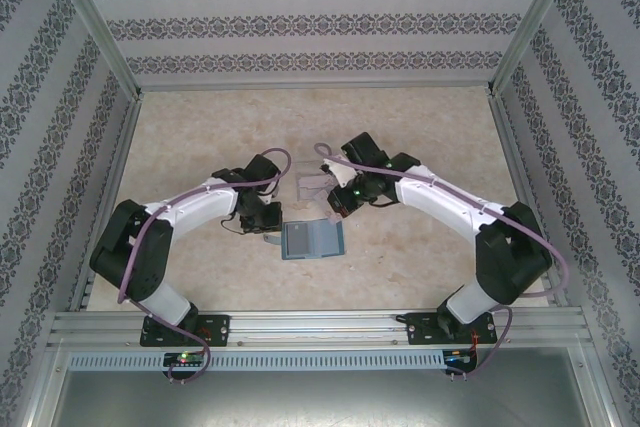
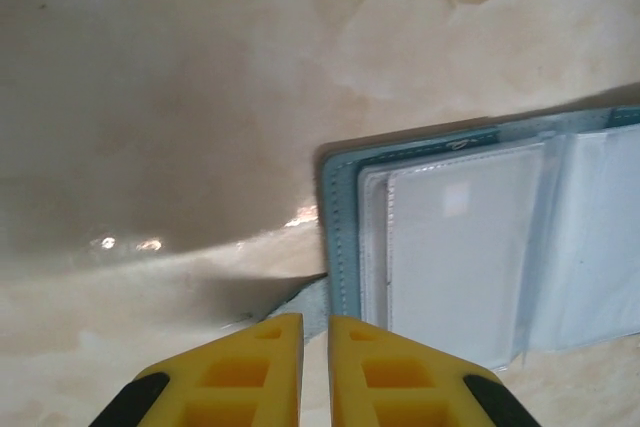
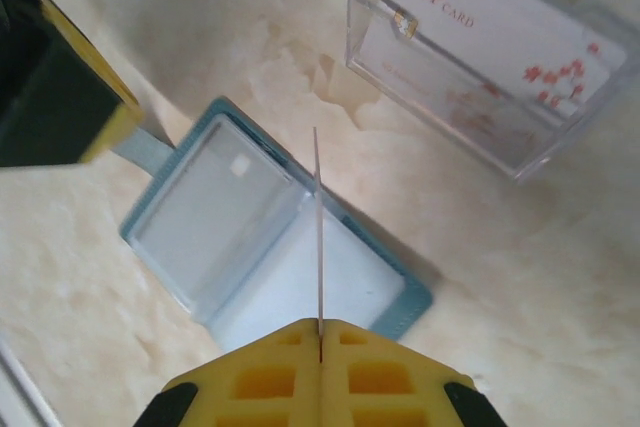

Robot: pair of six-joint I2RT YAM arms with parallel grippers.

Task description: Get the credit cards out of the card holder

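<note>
- While the card holder (image 1: 312, 240) lies opened flat on the marbled beige table (image 1: 420, 137) between the two arms, its teal cover looks soft, with a stitched border. Its inner sleeves are glossy clear plastic, rectangular with rounded corners.
- Its strap tab (image 2: 306, 299) juts from the left side as a flat grey-blue strip.
- One credit card (image 3: 318, 217) appears edge-on from the right wrist, a thin, stiff pale line over the holder's middle fold. Its face cannot be read, and whether its far end touches the sleeves cannot be told.
- A clear hard-plastic box (image 3: 570, 127) sits just beyond the holder, its far side cut off by the frame. Inside it is a pale card printed "VIP CARD" with small red blossoms.
- The sleeves look pale and blank, and whether any cards sit inside them cannot be made out.
- The right gripper (image 3: 320, 325) has its yellow ribbed fingers pressed together on the near edge of the credit card, pinching it.
- The left gripper (image 2: 316, 321) has its yellow fingers parted by a narrow slit, with the tips at the end of the strap tab. Whether they touch the tab cannot be told.
- The left arm (image 1: 190, 212) and right arm (image 1: 450, 202) both reach forward with elbows out and bend inward, so the wrists close on the holder from either side.
</note>
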